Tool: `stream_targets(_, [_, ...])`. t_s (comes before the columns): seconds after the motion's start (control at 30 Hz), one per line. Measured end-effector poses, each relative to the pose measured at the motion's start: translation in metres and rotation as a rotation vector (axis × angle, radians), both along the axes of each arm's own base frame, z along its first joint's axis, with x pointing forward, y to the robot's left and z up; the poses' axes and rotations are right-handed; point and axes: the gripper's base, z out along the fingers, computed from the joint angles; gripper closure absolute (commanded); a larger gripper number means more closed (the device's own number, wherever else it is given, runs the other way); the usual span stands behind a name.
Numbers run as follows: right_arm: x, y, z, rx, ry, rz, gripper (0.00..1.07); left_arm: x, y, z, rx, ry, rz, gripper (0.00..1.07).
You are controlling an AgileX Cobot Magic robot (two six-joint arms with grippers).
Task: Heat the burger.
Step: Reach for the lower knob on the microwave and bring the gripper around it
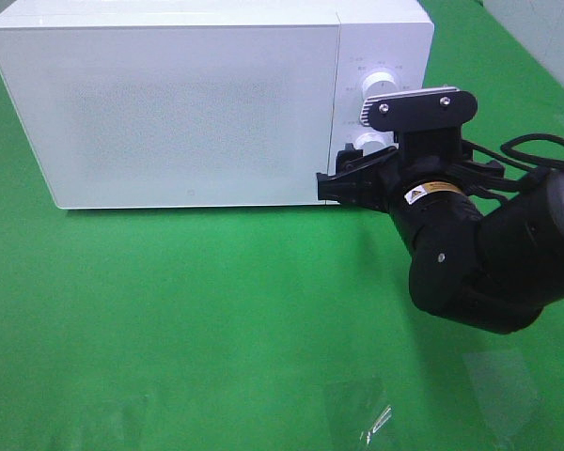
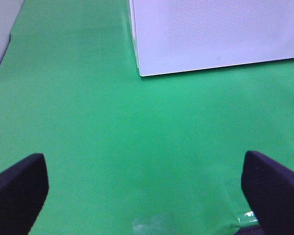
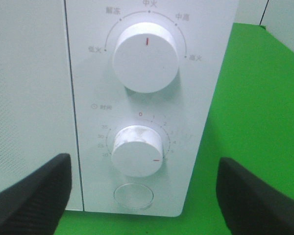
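White microwave (image 1: 188, 103) sits door-shut on the green cloth (image 1: 216, 310), right gripper (image 3: 144, 193) spread wide and empty just before the timer dial (image 3: 137, 151) (red mark sitting past zero), left gripper (image 2: 147, 191) wide open above the cloth, burger out of sight.

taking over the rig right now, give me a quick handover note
Left gripper: open, empty, over the green cloth.
Right gripper: open, holding nothing, in front of the microwave timer knob.
Burger: not in view; the door is shut, so whether it is inside cannot be told.
Done: timer knob's red mark sits off zero.
Left: probably confirm heating has started and back the right gripper away.
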Motion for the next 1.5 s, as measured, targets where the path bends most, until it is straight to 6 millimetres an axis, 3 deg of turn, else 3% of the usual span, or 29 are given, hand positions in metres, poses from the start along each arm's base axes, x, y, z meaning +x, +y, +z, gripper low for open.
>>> stream_targets(0.3, [0.028, 0.003, -0.013, 0.021, 0.019, 0.014, 0.31, 0.000, 0.000, 0.000, 0.000, 0.000, 0.000, 0.07])
stream_targets(0.7, [0.049, 0.007, -0.028, 0.029, 0.022, -0.011, 0.31, 0.000, 0.000, 0.000, 0.000, 0.000, 0.000, 0.07])
stream_targets(1.1, [0.051, 0.006, -0.029, 0.029, 0.021, -0.019, 0.32, 0.000, 0.000, 0.000, 0.000, 0.000, 0.000, 0.07])
stream_targets(1.27, [0.051, 0.005, -0.029, 0.029, 0.022, -0.019, 0.38, 0.000, 0.000, 0.000, 0.000, 0.001, 0.000, 0.07])
stream_targets(1.33, [0.051, 0.005, -0.029, 0.029, 0.015, -0.021, 0.50, 0.000, 0.000, -0.001, 0.000, 0.004, 0.000, 0.07])
stream_targets(1.43, [0.051, 0.005, -0.029, 0.029, 0.013, -0.021, 0.54, 0.000, 0.000, -0.001, 0.000, 0.005, 0.000, 0.07])
stream_targets(1.5, [0.051, 0.005, -0.028, 0.028, 0.007, -0.022, 0.75, 0.000, 0.000, -0.001, 0.000, 0.005, 0.000, 0.07])
